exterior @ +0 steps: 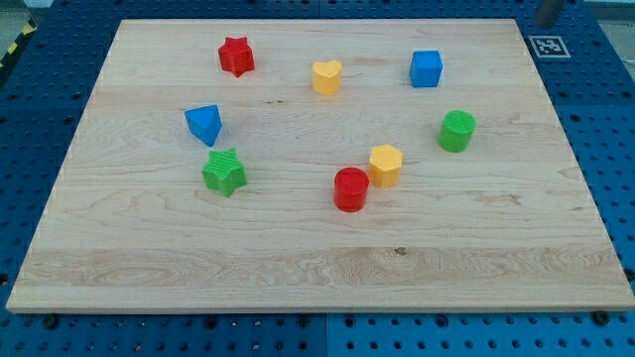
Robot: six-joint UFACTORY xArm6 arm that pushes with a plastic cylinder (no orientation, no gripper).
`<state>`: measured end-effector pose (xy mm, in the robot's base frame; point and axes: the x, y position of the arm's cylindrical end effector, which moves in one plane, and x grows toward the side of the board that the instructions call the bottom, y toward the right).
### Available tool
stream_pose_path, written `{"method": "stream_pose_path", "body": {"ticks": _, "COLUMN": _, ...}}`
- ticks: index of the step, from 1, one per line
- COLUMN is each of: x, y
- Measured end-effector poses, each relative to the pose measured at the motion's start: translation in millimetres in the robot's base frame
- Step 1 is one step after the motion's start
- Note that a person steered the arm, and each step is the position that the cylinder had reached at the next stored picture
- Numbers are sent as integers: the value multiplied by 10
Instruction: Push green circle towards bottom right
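Note:
The green circle stands on the wooden board at the view's right, a little above mid-height. A grey rod end, which looks like my tip, shows at the view's top right edge, just off the board's corner. It is far above and to the right of the green circle and touches no block. The yellow hexagon and the red circle sit to the lower left of the green circle.
A blue cube is above the green circle. A yellow heart and a red star are near the top. A blue triangle and a green star are at the left. A black-and-white marker lies off the top right corner.

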<state>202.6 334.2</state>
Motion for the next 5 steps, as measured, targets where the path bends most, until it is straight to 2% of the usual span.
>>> {"method": "stream_pose_path", "body": {"ticks": 5, "x": -16, "y": 3}}
